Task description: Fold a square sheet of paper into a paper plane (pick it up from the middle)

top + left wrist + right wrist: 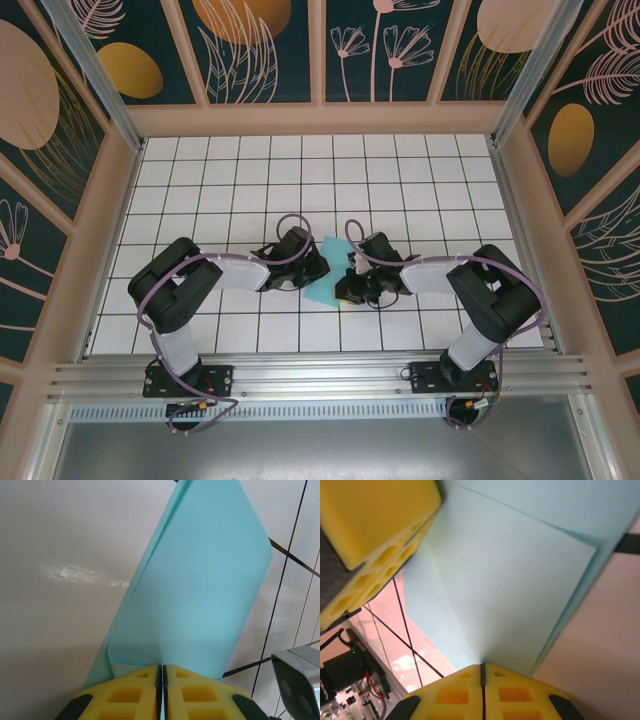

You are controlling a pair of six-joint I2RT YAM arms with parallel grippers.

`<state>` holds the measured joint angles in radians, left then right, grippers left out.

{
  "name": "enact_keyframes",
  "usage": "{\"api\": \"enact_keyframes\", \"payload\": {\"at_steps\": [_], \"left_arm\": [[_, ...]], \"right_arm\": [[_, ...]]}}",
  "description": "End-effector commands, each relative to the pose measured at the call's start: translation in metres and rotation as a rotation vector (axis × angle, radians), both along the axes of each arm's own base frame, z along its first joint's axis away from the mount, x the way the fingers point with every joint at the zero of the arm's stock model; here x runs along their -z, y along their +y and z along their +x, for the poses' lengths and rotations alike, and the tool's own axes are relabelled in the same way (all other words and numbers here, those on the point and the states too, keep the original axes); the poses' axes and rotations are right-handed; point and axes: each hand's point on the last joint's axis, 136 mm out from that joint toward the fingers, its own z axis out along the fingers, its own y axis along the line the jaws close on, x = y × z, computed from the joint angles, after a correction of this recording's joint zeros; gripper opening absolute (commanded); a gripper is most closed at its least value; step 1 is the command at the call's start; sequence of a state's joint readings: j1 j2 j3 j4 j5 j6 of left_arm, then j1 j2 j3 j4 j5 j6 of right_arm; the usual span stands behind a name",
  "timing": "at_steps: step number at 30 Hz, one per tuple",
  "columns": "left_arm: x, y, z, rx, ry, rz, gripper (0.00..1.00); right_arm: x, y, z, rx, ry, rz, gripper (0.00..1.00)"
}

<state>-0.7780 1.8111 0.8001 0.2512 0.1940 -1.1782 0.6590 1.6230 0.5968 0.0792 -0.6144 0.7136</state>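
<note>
The square sheet of paper is light turquoise and folded into layers, held between the two arms over the middle of the grid table. My left gripper is shut on its left edge; in the left wrist view the paper rises from the closed yellow pads, with a folded flap over a lower layer. My right gripper is shut on the opposite edge; the paper spreads above its closed pads. The left gripper's yellow finger shows at the right wrist view's top left.
The white grid table stretches behind the arms. Patterned walls enclose it at the back and sides. An aluminium rail with both arm bases runs along the near edge.
</note>
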Motion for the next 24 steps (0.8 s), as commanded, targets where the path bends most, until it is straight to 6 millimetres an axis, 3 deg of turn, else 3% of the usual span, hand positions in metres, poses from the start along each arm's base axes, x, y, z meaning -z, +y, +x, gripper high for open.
{"api": "enact_keyframes", "payload": {"at_steps": [1, 4, 12, 18, 22, 24], "left_arm": [[0.026, 0.018, -0.017, 0.016, 0.055, 0.096, 0.16], [0.009, 0.012, -0.011, 0.023, 0.010, 0.064, 0.20], [-0.048, -0.002, 0.000, 0.023, -0.104, -0.070, 0.26], [-0.054, -0.016, -0.014, 0.054, -0.078, -0.154, 0.23], [-0.044, -0.027, -0.021, 0.077, -0.039, -0.160, 0.20], [-0.026, -0.026, -0.025, 0.066, 0.000, -0.132, 0.19]], "right_arm": [[0.025, -0.015, -0.015, 0.009, 0.060, -0.073, 0.09], [0.035, -0.024, -0.022, 0.008, 0.077, -0.117, 0.08], [0.030, -0.021, -0.017, 0.010, 0.064, -0.106, 0.07], [0.029, -0.019, -0.016, 0.007, 0.059, -0.103, 0.07], [0.029, -0.020, -0.016, 0.011, 0.060, -0.104, 0.07], [0.029, -0.019, -0.016, 0.011, 0.059, -0.102, 0.07]]}}
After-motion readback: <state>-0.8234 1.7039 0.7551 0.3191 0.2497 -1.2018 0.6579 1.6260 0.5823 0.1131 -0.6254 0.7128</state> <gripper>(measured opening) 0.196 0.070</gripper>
